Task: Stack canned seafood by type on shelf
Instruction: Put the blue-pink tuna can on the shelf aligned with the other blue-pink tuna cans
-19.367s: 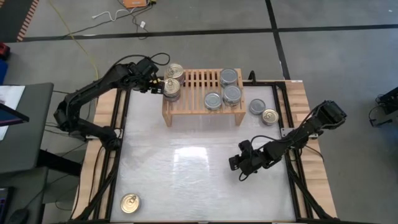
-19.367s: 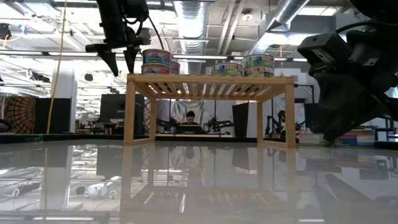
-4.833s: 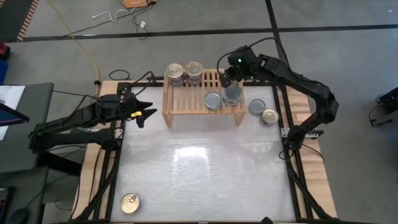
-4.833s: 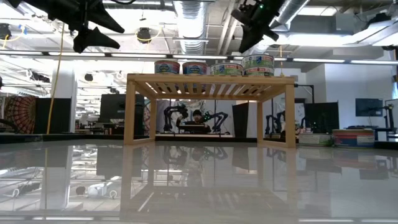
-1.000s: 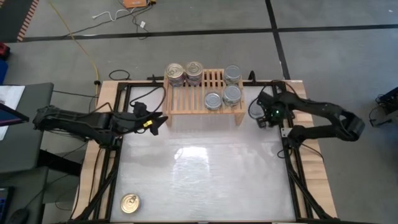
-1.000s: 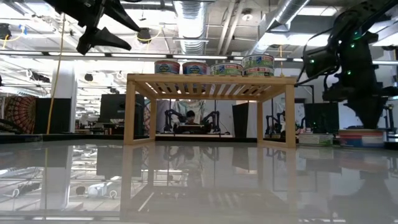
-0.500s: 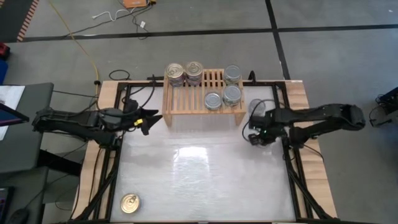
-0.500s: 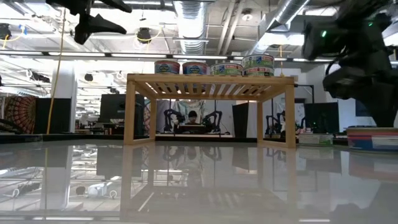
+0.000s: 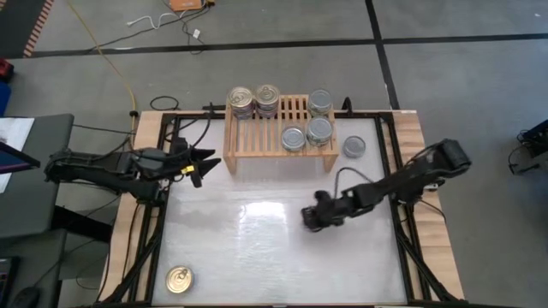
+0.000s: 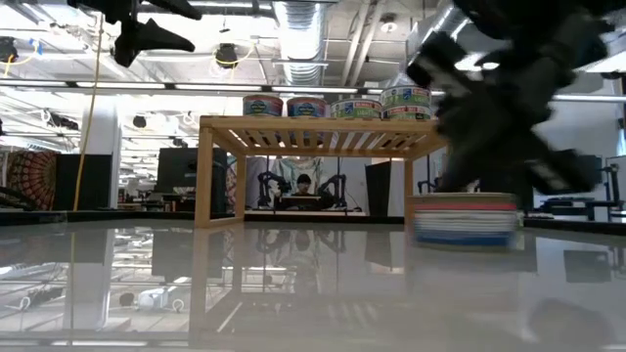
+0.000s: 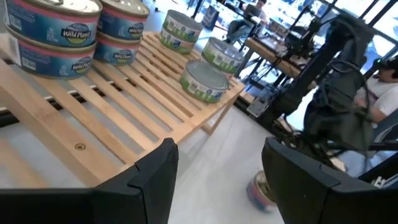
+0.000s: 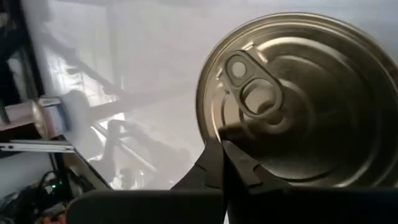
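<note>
The gold-top tin (image 12: 292, 99) that lay right of the shelf (image 9: 257, 141) has left its spot. The right gripper (image 9: 313, 216) has carried it out over the middle of the worktop (image 9: 257, 248) to set it down there. That gripper is squeezed shut, touching the tin's lid. The left gripper (image 9: 199, 162) waits half spread, left of the shelf.

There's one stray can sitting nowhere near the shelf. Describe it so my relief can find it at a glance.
Start at the light-wood shelf at one edge of the white table, then cross to the opposite edge on the left arm's side. A single gold-topped can sits in that corner. Unlike the silver-topped can beside the shelf, it stands alone.
</note>
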Controlling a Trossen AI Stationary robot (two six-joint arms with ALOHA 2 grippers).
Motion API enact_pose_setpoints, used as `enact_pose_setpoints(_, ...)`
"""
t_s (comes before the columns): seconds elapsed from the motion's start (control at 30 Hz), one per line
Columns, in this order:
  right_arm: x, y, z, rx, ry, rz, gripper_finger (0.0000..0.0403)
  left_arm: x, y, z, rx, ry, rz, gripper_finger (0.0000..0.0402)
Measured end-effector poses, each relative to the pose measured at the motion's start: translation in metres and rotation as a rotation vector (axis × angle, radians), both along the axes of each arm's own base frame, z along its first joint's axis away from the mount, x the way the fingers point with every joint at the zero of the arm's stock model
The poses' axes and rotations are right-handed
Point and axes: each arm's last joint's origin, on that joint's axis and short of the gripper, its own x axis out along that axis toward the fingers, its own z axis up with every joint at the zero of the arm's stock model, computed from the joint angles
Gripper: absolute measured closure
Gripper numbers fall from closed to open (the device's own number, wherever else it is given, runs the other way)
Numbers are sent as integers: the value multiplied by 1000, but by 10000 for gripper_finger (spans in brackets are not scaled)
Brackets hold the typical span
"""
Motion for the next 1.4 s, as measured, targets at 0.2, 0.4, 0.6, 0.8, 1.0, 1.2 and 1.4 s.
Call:
enact_pose_setpoints(0.2,61,13,7,-134,-74,124,383,1,0,-5,-29,39,-5,180)
enact_pose_setpoints(0.4,82,10,57,-283,-132,191,378,6,-3,-15,-137,101,-49,180)
enact_pose_setpoints(0.6,59,2,114,-449,-249,227,379,18,-13,-21,-182,107,-34,180)
enact_pose_setpoints(0.8,13,1,130,-563,-157,211,379,42,-28,-36,-226,138,-6,180)
enact_pose_setpoints(1.0,-34,10,100,-490,-109,170,379,73,-43,-51,-305,100,11,180)
enact_pose_setpoints(1.2,-69,22,71,-442,-154,114,379,106,-56,-55,-326,139,21,180)
enact_pose_setpoints(1.4,-85,24,47,-420,-121,103,379,142,-67,-56,-317,184,31,180)
